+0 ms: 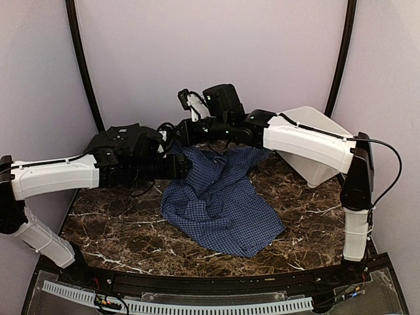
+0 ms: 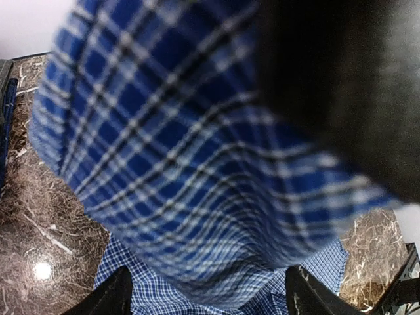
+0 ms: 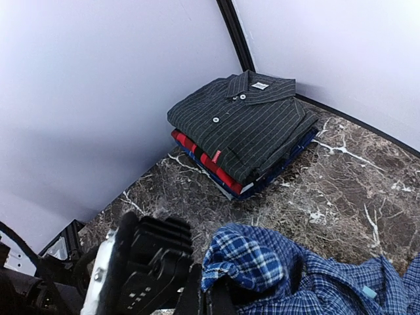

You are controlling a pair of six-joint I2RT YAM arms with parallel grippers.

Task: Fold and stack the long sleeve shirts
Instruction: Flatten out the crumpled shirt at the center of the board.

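Observation:
A blue long sleeve shirt with fine white check [image 1: 220,203] lies crumpled mid-table, its upper left part lifted. My right gripper [image 3: 211,303] is shut on a fold of that cloth; in the top view the right gripper [image 1: 177,141] holds it up at the back centre. My left gripper [image 2: 210,298] stands open right beside it, both dark fingertips [image 2: 115,295] wide apart and blue cloth draped close over the lens. A folded stack [image 3: 243,131] sits in the back corner: a dark pinstriped shirt on top, a red shirt [image 3: 210,164] under it, blue below.
A white plastic basket [image 1: 315,144] stands upright at the back right. The dark marble table [image 1: 118,230] meets pale curtain walls on all far sides. The left gripper's black body [image 3: 144,262] sits just left of my right fingers.

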